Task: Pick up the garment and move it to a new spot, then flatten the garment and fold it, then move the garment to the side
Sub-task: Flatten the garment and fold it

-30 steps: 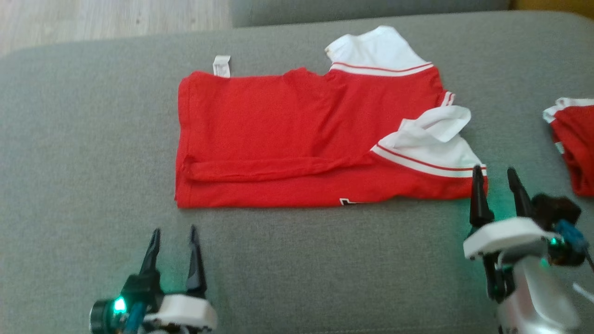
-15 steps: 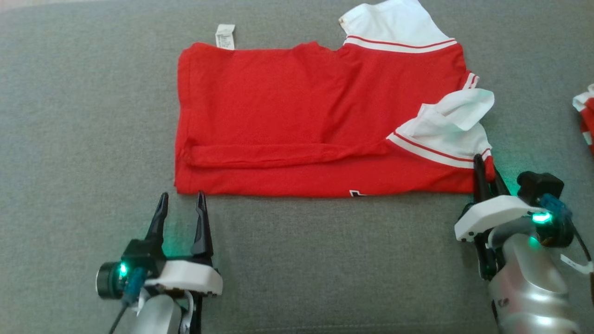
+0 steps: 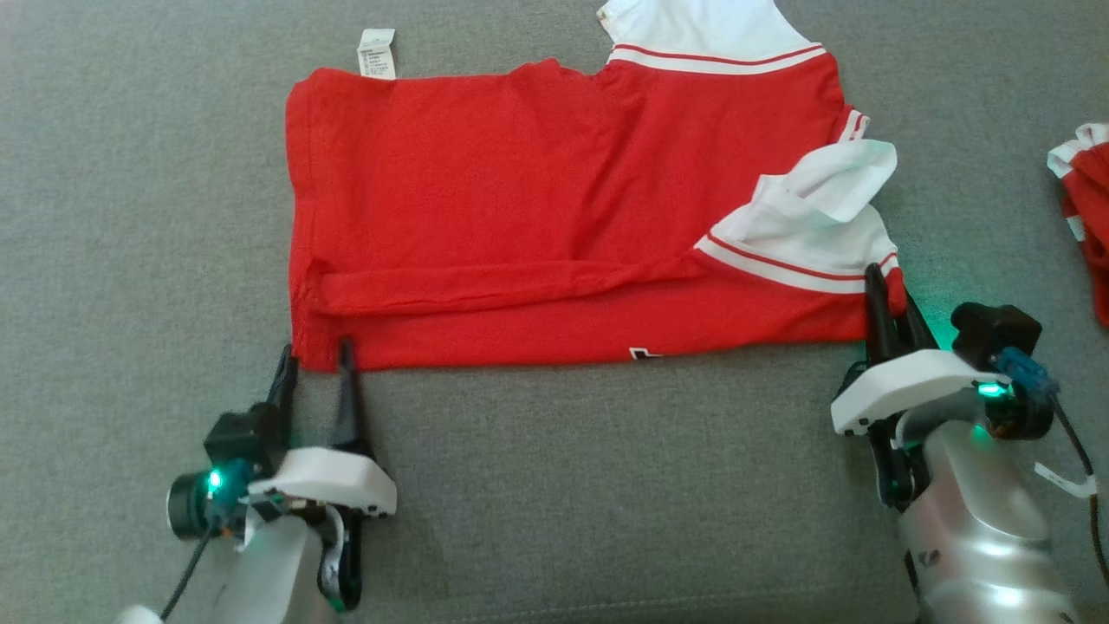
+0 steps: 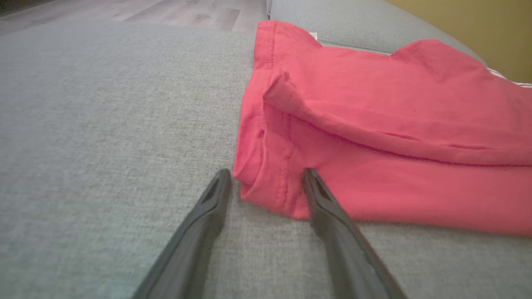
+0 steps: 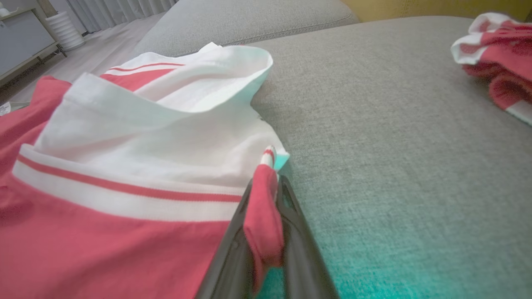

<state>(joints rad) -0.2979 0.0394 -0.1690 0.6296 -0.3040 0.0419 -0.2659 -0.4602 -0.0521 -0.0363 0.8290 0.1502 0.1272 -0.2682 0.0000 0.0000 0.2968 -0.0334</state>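
The garment (image 3: pixel 537 208) is a red shirt with white, red-striped sleeves, lying folded lengthwise on the grey sofa cushion (image 3: pixel 139 217). My right gripper (image 3: pixel 888 295) is shut on the garment's near right corner; in the right wrist view its fingers (image 5: pixel 232 249) pinch a fold of red cloth (image 5: pixel 264 216). My left gripper (image 3: pixel 316 355) stands open at the near left corner. In the left wrist view that corner (image 4: pixel 270 187) lies between the spread fingers (image 4: pixel 212 203), which are not closed on it.
A second red and white garment (image 3: pixel 1083 217) lies bunched at the right edge of the cushion, also seen in the right wrist view (image 5: pixel 498 58). A white label (image 3: pixel 377 52) sticks out at the shirt's far left edge. Wood floor (image 4: pixel 145 10) lies beyond the sofa.
My right gripper closed on the shirt's near right corner. My left gripper moved forward until its open fingers straddle the near left corner. The head camera tilted down and shifted.
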